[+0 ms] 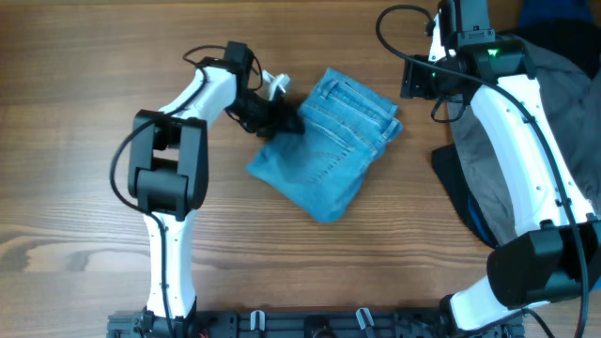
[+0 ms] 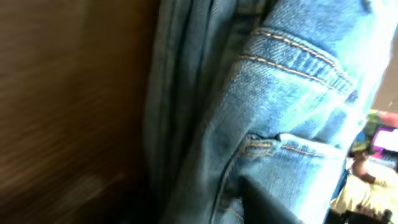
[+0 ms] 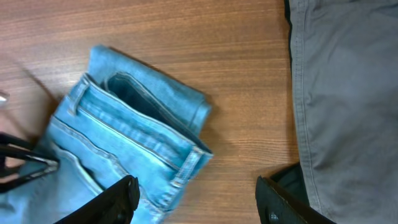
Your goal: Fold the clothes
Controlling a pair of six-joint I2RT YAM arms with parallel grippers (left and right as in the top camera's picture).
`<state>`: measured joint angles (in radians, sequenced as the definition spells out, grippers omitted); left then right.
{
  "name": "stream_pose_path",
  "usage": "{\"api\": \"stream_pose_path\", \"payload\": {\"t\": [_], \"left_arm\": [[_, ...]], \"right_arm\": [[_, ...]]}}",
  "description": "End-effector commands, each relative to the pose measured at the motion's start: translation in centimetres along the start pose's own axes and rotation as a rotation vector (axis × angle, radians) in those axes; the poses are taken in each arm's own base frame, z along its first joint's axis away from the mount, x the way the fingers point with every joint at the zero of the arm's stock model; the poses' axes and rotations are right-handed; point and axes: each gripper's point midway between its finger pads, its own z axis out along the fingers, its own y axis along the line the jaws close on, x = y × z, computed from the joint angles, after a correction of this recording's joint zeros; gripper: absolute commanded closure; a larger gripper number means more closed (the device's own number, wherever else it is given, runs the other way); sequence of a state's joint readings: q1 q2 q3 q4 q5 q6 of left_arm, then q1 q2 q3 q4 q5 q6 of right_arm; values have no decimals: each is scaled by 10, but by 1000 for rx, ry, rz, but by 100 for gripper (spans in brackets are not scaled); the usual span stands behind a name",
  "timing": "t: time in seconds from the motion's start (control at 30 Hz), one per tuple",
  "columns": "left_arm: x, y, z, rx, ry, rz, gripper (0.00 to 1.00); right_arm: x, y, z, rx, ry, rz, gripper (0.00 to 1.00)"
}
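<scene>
Centrally on the wooden table [image 1: 75, 75] lie jeans [image 1: 329, 141], grey garment [image 1: 563, 94] at three o'clock; right gripper [image 3: 199, 208] spread, left gripper [image 1: 272, 115] unclear.

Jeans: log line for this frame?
jeans: folded bundle | left gripper: at jeans edge, grip unclear | right gripper: open, empty, off jeans

Wooden table [image 1: 75, 188], folded jeans [image 1: 329, 155] mid-table, grey garment [image 1: 575, 89] at right edge

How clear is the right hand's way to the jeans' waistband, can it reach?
Probably yes: the right hand hangs open high up and to the right of the jeans, beside their waistband, with nothing between them; the left hand is at the opposite edge.
</scene>
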<state>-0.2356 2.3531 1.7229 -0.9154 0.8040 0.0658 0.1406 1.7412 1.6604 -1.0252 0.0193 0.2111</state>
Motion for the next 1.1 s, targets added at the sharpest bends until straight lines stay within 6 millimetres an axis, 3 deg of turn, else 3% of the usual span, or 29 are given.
{"api": "stream_pose_path", "payload": {"t": [0.0,0.07,0.17,0.2,0.23,0.37,0.47,0.63,0.73,0.77,0.8,0.87,0.93,1.0,1.07], "left_arm": [[7,20,13,-100,35,-7,96],[4,49,-4,-244,2,-86,96],[0,98,-56,-464,-85,-221,96],[0,115,-80,-537,-126,-274,96],[3,143,-123,-650,-198,-363,96],[23,197,-220,-874,-336,-498,96],[35,217,-280,-951,-438,-535,96],[46,241,-336,-998,-559,-560,96],[55,250,-345,-1001,-572,-592,96],[57,251,-348,-1002,-575,-598,76],[60,250,-351,-1003,-579,-604,37],[62,244,-362,-1021,-600,-604,0],[63,231,-379,-1054,-639,-596,0],[57,205,-392,-1037,-706,-566,0],[39,171,-389,-929,-757,-481,0]], "right_arm": [[2,4,4,-14,15,-6,35],[3,1,4,-5,17,-6,35],[3,0,4,-4,18,-22,35],[3,0,4,-4,18,-27,35],[3,0,4,-4,18,-26,35],[3,0,4,-5,18,-19,35],[3,-2,4,-2,20,-15,35],[5,-2,4,-1,27,-15,35],[8,-3,3,2,41,-12,35],[9,-3,3,3,44,-12,35],[10,-3,3,4,46,-13,35],[10,-3,3,4,47,-13,35],[10,-3,3,4,46,-15,35],[9,-3,3,3,44,-22,35],[8,-3,3,2,41,-22,34]]}}
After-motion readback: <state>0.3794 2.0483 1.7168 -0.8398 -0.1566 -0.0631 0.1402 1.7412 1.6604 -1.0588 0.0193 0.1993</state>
